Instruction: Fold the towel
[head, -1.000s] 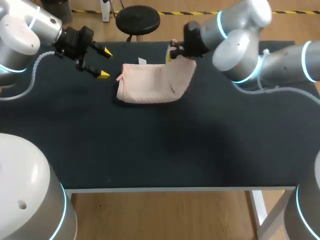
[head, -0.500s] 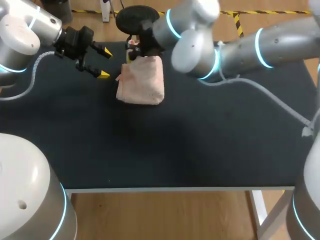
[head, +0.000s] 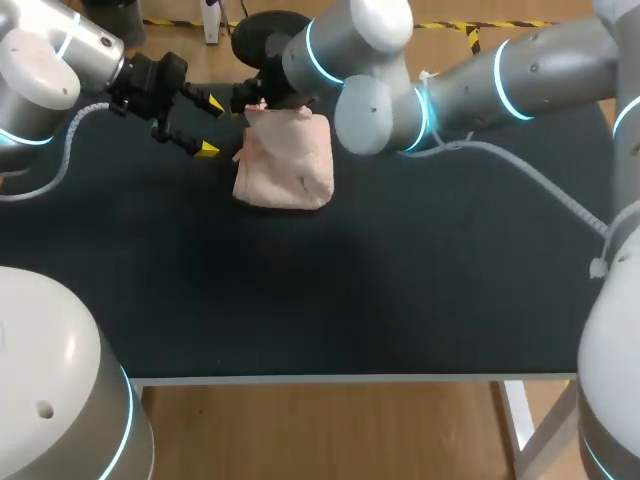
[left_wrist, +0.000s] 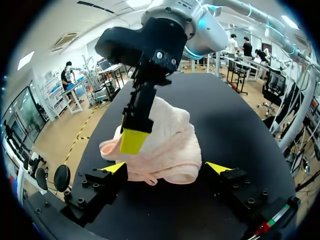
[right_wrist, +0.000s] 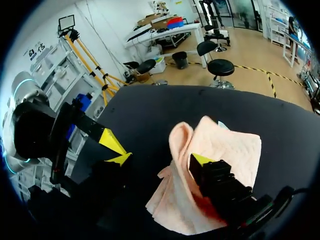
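Head view: the pink towel (head: 285, 165) lies in a doubled packet on the far left part of the black bench (head: 350, 290). It is slightly longer front to back than side to side. My right arm comes in from the right and reaches past the middle. My right tool (head: 257, 103) sits at the packet's far left corner, where the cloth stands up a little off the bench. My left tool (head: 208, 127) hangs just beside the towel's left edge, with its yellow tips spread apart and holding nothing.

Left wrist view: the towel (left_wrist: 170, 145) lies straight ahead of my left tool (left_wrist: 166, 169), with its near rolled edge in the gap between the tips. One yellow-tipped finger of the right tool presses on the cloth's raised side. That finger and the arm above it stand between my left tool and the far edge.

Right wrist view: the towel (right_wrist: 220, 150) bunches around my right tool. One yellow tip shows against the cloth and the other is clear of it over the bench. I read the tool as letting go of the lifted fold.

The right arm is the nearer one. The fold looks nearly laid, and what seems left is to draw the right tool clear of the cloth, with the left tool kept wide of the path.
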